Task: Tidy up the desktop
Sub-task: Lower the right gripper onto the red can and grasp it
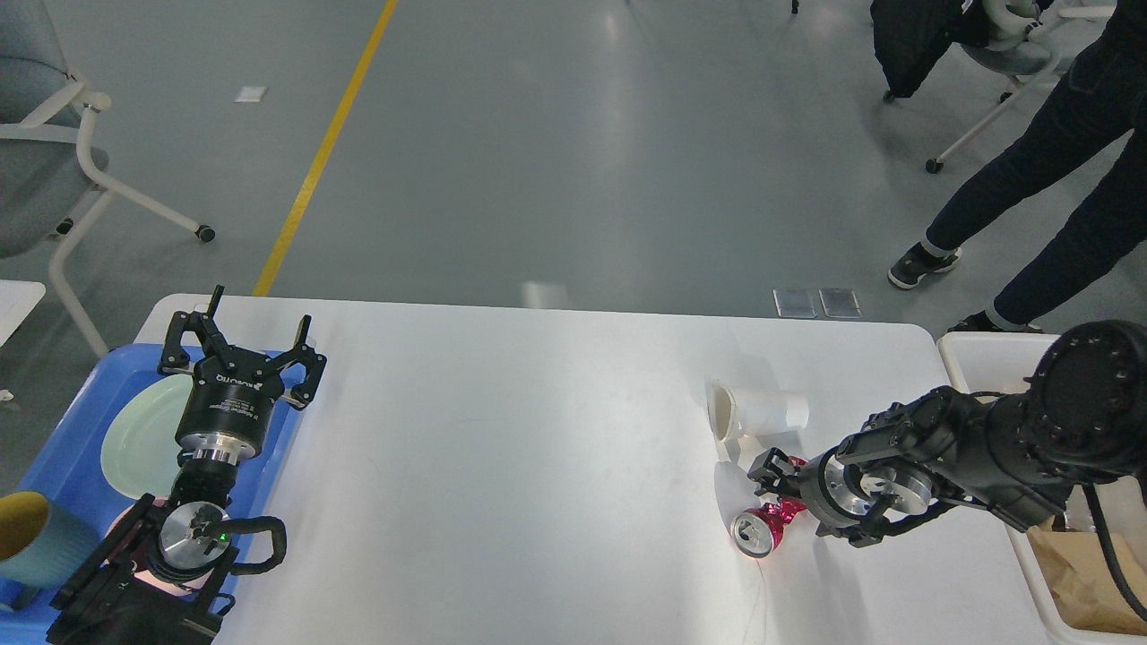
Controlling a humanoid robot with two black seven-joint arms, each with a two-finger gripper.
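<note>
Two pieces of litter are left on your table (538,448): a crushed can (766,524) and a paper cup (753,414) lying on its side. The can sits right at your right gripper (775,475), whose fingers are low over its crumpled end; whether they pinch it you cannot tell. The cup is just beyond them. The bin (972,354), behind that arm, already holds scraps. Your left gripper (237,336) hangs spread and empty over the tray (63,448), far from both.

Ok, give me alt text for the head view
The right pincer reaches low over a crushed red metal can lying on the large white rectangular desktop, beside a tipped white paper cup. The left pincer hovers open above a blue plastic tray.
</note>
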